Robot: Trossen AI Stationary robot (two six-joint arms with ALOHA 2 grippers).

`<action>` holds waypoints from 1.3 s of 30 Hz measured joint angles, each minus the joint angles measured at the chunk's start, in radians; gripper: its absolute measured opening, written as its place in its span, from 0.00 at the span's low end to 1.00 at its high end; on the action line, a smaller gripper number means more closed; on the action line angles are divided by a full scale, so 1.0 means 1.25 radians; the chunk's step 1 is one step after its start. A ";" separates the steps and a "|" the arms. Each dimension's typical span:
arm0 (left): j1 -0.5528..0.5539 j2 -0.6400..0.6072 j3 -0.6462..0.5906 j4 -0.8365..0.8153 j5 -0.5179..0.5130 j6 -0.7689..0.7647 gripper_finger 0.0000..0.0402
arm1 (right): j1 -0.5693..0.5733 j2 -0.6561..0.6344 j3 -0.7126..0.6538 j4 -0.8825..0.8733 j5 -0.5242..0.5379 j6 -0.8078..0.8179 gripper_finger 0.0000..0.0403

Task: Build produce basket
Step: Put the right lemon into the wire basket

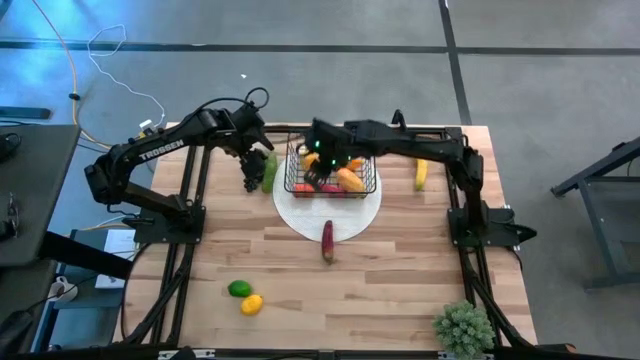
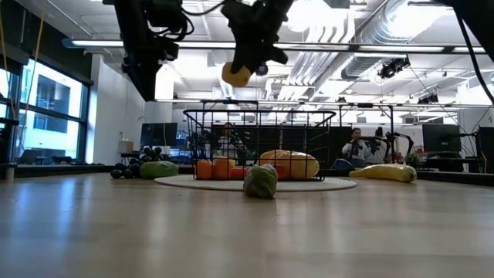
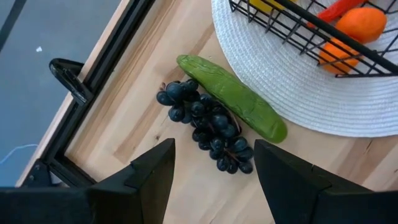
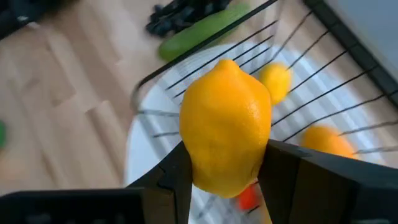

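The right hand (image 4: 225, 171) was clamped across the middle of a lemon (image 4: 225, 127), held above the basket (image 1: 331, 172); the toy looked light, rigid and smooth, likely to slip unless gripped at its widest part. Beside the basket, the left hand (image 3: 214, 171) hung with fingers apart over the grapes (image 3: 205, 121) and a cucumber (image 3: 233, 96). The basket's contents were partly hidden by the arm.

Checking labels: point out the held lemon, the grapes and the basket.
lemon (image 4: 225, 127), right wrist view, middle of peel.
grapes (image 3: 208, 123), left wrist view, centre of bunch.
basket (image 2: 258, 116), low view, top rim wire.
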 joint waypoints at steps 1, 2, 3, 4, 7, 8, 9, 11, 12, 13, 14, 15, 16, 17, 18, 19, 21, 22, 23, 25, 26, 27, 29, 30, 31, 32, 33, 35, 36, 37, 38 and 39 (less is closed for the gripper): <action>0.000 0.000 0.000 0.000 0.000 -0.006 0.52 | -0.013 0.000 0.000 0.004 0.000 -0.024 0.29; 0.000 0.000 0.000 0.000 0.001 -0.012 0.52 | -0.026 0.000 0.000 0.008 0.001 -0.046 0.29; 0.000 0.000 0.000 0.000 0.001 -0.021 0.52 | -0.038 0.000 0.000 0.011 0.002 -0.068 0.29; 0.000 0.000 0.000 0.000 0.001 -0.031 0.52 | -0.049 0.000 0.000 0.014 0.002 -0.093 0.29; 0.000 0.000 0.000 0.000 0.003 -0.066 0.52 | -0.081 0.011 0.000 0.018 0.002 -0.163 0.29; 0.000 0.000 0.000 0.000 0.007 -0.078 0.52 | -0.090 0.017 0.000 0.017 0.002 -0.180 0.29; 0.000 0.000 0.000 0.000 0.010 -0.091 0.52 | -0.098 0.025 0.000 0.017 0.002 -0.196 0.29; 0.000 0.000 0.000 0.000 0.026 -0.110 0.52 | -0.112 0.039 0.000 0.020 -0.004 -0.221 0.29; 0.000 0.000 0.000 0.000 0.037 -0.113 0.52 | -0.118 0.048 0.000 0.020 -0.007 -0.234 0.29; 0.000 0.000 0.000 0.000 0.048 -0.112 0.52 | -0.122 0.057 0.000 0.023 -0.007 -0.241 0.29; 0.000 0.000 0.000 0.000 0.062 -0.112 0.52 | -0.125 0.068 0.000 0.023 -0.009 -0.245 0.29; 0.000 0.000 0.000 0.000 0.077 -0.112 0.52 | -0.128 0.079 0.000 0.023 -0.011 -0.254 0.29; -0.002 0.000 0.000 0.000 0.094 -0.113 0.52 | -0.130 0.091 0.000 0.020 -0.018 -0.263 0.29; -0.002 0.000 0.000 0.000 0.109 -0.115 0.52 | -0.132 0.102 0.000 0.020 -0.029 -0.273 0.29; -0.003 0.000 0.000 0.000 0.120 -0.115 0.52 | -0.133 0.111 0.000 0.020 -0.042 -0.277 0.29; -0.003 0.001 0.000 -0.001 0.131 -0.115 0.52 | -0.135 0.120 0.000 0.020 -0.052 -0.280 0.29; -0.004 0.001 0.000 -0.003 0.152 -0.131 0.52 | -0.138 0.136 0.000 0.025 -0.063 -0.279 0.29; -0.005 0.001 0.000 -0.004 0.154 -0.139 0.52 | -0.139 0.144 0.000 0.024 -0.064 -0.277 0.29; -0.007 0.001 0.000 -0.004 0.154 -0.145 0.52 | -0.141 0.151 0.000 0.025 -0.065 -0.277 0.29; -0.011 0.001 0.000 -0.004 0.154 -0.147 0.52 | -0.146 0.163 0.000 0.025 -0.065 -0.277 0.29; -0.013 0.001 0.000 -0.004 0.154 -0.147 0.52 | -0.148 0.168 0.000 0.026 -0.065 -0.277 0.29; -0.016 0.001 0.000 -0.004 0.154 -0.147 0.52 | -0.150 0.173 0.000 0.026 -0.065 -0.277 0.29; -0.022 0.001 0.000 -0.004 0.154 -0.147 0.52 | -0.154 0.184 0.000 0.027 -0.065 -0.277 0.29; -0.024 0.001 0.000 -0.004 0.154 -0.147 0.52 | -0.155 0.191 0.000 0.026 -0.064 -0.277 0.29; -0.027 0.001 0.000 -0.004 0.154 -0.147 0.52 | -0.156 0.196 0.000 0.026 -0.063 -0.277 0.29; -0.030 0.001 0.000 -0.004 0.154 -0.147 0.52 | -0.158 0.200 0.000 0.025 -0.064 -0.277 0.29; -0.033 0.001 0.000 -0.004 0.153 -0.147 0.52 | -0.158 0.205 0.000 0.027 -0.064 -0.277 0.29; -0.036 0.001 0.000 -0.004 0.153 -0.147 0.52 | -0.158 0.211 0.000 0.026 -0.064 -0.276 0.29; -0.038 0.001 0.000 -0.004 0.153 -0.147 0.52 | -0.158 0.213 0.000 0.026 -0.064 -0.276 0.30; -0.039 0.001 0.000 -0.004 0.153 -0.147 0.52 | -0.158 0.213 0.000 0.026 -0.064 -0.275 0.30; -0.039 0.001 0.000 -0.004 0.153 -0.147 0.52 | -0.158 0.213 0.000 0.028 -0.062 -0.276 0.31; -0.040 0.001 0.000 -0.004 0.153 -0.147 0.52 | -0.158 0.213 0.000 0.033 -0.054 -0.276 0.32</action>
